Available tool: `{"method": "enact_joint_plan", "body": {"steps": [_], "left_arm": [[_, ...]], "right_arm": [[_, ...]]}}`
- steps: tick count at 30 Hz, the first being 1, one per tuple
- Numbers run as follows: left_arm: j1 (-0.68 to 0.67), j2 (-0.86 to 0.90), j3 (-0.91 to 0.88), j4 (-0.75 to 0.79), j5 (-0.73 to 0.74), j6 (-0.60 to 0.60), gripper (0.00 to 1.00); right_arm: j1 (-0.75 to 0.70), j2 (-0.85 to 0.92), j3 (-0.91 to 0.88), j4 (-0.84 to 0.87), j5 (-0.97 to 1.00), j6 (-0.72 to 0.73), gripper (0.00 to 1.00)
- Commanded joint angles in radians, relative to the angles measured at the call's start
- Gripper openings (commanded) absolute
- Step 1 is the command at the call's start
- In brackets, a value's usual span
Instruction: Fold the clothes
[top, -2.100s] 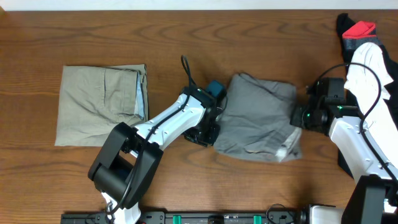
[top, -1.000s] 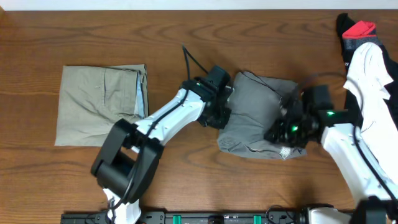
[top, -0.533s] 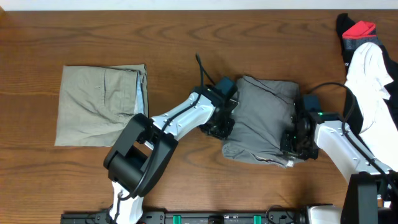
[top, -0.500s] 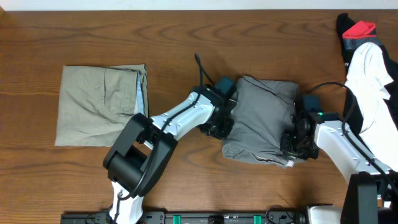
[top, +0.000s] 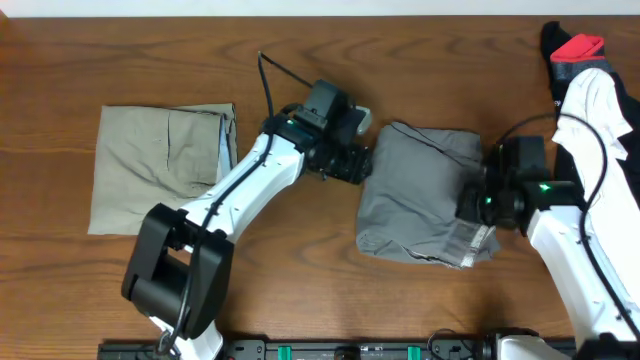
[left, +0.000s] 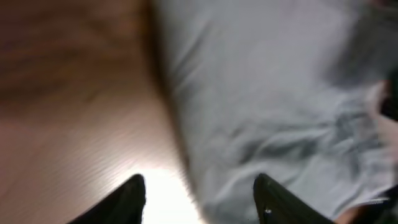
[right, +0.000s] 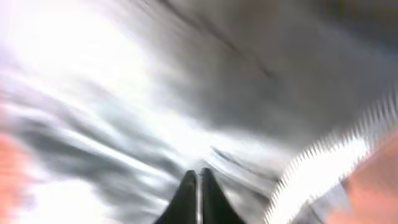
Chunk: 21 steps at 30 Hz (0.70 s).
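Overhead: the folded bundle of mid-grey cotton shorts (top: 420, 190) lies between the two arms, its long axis running from the far side of the table toward the robot. The left gripper (top: 352, 162) stands just off its far left corner. The right gripper (top: 476, 203) sits on its right edge and is the nearer one. Flat folded khaki-beige shorts (top: 165, 168) lie just to the left of the left arm.

Left wrist: the left gripper (left: 199, 200) is spread and empty, with grey cloth ahead and to its right and the brown wooden table (left: 74, 106) to its left.

Right wrist: the right gripper (right: 198, 190) is pinched together over blurred grey cloth; whether it nips a fold, I cannot tell.
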Motion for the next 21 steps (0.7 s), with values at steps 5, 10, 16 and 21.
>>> {"method": "enact_joint_plan", "body": {"steps": [5,10,16,21], "left_arm": [[-0.095,0.038,-0.010,0.018,0.113,0.003,0.31],[-0.156,0.076,-0.042,-0.037,0.049,0.003,0.25],[-0.204,0.111,-0.100,-0.066,0.048,0.003,0.25],[-0.216,0.113,-0.172,-0.097,0.048,-0.005,0.25]], "right_arm": [[-0.004,0.061,0.023,0.168,-0.142,-0.002,0.01],[-0.011,0.209,0.023,0.230,-0.070,-0.002,0.01],[-0.076,0.335,0.024,0.259,0.192,-0.002,0.01],[-0.175,0.348,0.024,0.333,0.132,-0.003,0.01]]}}
